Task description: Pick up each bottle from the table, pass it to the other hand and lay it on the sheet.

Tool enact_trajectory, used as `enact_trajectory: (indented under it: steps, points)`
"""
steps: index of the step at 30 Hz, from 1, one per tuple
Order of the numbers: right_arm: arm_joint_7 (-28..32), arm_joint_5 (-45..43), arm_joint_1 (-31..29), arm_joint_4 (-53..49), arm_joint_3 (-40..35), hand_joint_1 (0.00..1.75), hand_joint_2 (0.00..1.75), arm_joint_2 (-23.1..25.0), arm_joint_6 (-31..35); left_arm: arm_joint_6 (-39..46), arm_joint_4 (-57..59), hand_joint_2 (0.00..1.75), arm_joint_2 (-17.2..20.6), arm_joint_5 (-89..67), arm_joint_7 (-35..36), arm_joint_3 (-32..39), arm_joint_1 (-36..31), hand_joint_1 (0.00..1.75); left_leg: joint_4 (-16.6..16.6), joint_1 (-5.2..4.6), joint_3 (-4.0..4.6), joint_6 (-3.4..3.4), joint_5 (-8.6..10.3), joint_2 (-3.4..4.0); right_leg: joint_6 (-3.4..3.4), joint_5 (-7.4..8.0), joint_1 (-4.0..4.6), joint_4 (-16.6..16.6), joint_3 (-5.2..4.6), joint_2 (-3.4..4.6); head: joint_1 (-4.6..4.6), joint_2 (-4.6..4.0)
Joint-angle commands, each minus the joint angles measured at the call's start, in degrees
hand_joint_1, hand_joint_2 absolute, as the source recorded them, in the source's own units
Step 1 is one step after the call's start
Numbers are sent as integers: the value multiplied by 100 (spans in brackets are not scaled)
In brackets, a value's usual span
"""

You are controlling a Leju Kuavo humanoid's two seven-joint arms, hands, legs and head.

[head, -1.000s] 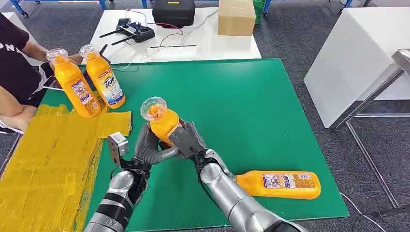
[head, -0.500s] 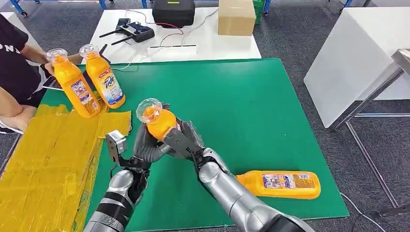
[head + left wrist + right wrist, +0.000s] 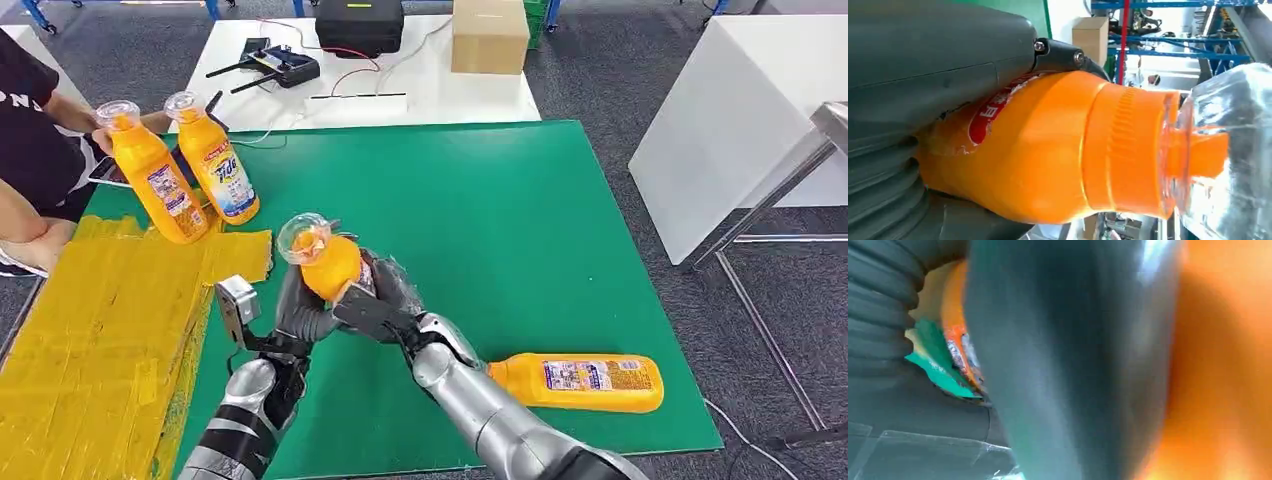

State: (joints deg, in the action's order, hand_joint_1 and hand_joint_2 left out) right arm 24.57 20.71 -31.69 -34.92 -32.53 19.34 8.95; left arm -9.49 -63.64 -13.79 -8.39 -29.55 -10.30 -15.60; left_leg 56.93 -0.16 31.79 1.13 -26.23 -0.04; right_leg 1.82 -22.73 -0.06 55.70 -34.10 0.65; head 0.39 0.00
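Both hands grip one orange bottle (image 3: 327, 262) above the green counter (image 3: 500, 220): the left hand (image 3: 297, 308) wraps its body from the left, the right hand (image 3: 375, 300) apparently clasps it from the right. Its clear cap (image 3: 303, 238) tilts toward the yellow sheet (image 3: 90, 330). Another bottle (image 3: 580, 381) lies flat nearby.

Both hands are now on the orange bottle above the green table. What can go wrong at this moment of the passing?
1. Both the left hand and the right hand hold the tilted bottle in the air; if the right one lets go too early, it may fall.
2. A fall could send it against the lying bottle near the table edge.
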Motion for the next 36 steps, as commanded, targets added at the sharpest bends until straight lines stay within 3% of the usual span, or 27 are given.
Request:
enact_trajectory:
  steps: [1,4,7,8,11,14,15,18,27,28,30,31,35,36]
  points:
    - [-89,503,452,-942,934,0,175,-242,-295,109,-368,175,-7,-123,76,-37,98,175,2,5,-9,-6,-6,-12,0,-8,5,-1,14,-16,0,0]
    - [-16,581,503,-1036,1057,0,175,-232,-243,267,-384,175,-13,-232,31,1,106,175,4,7,-9,-10,-7,-17,-1,-11,7,0,17,-24,0,0]
    - [-15,808,955,-2014,1405,0,175,-371,-397,283,-678,175,37,-305,16,152,356,175,-1,4,-9,-8,-5,-12,-1,-8,4,-3,14,-17,-2,0]
    - [-28,848,1122,-2347,1526,0,0,-401,-488,455,-787,175,45,-484,3,202,437,175,-4,2,-4,-5,-2,-10,0,-4,2,-6,7,-13,0,0]
    - [-43,791,1581,-3113,1692,0,0,-468,-648,1132,-1179,175,55,-1144,-182,254,606,175,-2,3,-13,-7,-10,-15,0,-14,3,-3,18,-20,-2,0]
    - [-41,546,1916,-3620,1811,0,0,-518,-850,2560,-1458,175,86,-2601,-126,139,653,175,0,3,-3,-5,-9,-17,1,-13,3,-2,11,-20,0,0]
    - [-10,423,2009,-3774,1833,0,175,-540,-916,3226,-1398,175,122,-3258,4,115,614,175,-1,2,4,-4,-5,-18,0,-9,2,-2,2,-19,-2,0]
    - [28,286,2190,-4136,1760,0,175,-617,-914,4731,-864,175,338,-4942,677,211,393,175,-1,3,-1,-7,-6,-24,0,-12,3,-3,10,-27,-2,0]
    - [14,257,2209,-4195,1723,0,175,-641,-907,4802,-666,175,373,-4910,649,220,310,175,-5,1,5,-5,-1,-17,-1,-3,1,-7,-2,-11,0,0]
    - [46,172,2231,-4237,1680,0,175,-699,-888,4949,-686,175,300,-6084,1072,577,286,175,-5,3,-4,-8,-4,-18,-1,-6,3,-7,7,-14,-2,0]
    - [69,120,2315,-4365,1657,0,175,-775,-873,4949,-454,175,357,-6666,1266,829,145,175,-4,4,-6,-8,-7,-15,-1,-8,5,-7,9,-12,-2,0]
    - [77,82,2364,-4430,1637,0,175,-826,-880,4949,-117,175,433,-7298,1689,980,12,175,-5,2,0,-6,-3,-18,-1,-6,2,-7,3,-13,0,0]
    - [101,-4,2471,-4577,1617,0,175,-957,-895,4949,813,175,687,-7748,2035,1042,-376,175,-11,1,-11,-7,-1,-18,-1,-5,1,-11,14,-14,0,0]
    - [110,-32,2487,-4590,1627,0,175,-1003,-907,4949,1364,175,893,-8160,2556,888,-619,175,-10,0,-3,-6,2,-17,-2,-2,0,-9,6,-11,0,0]
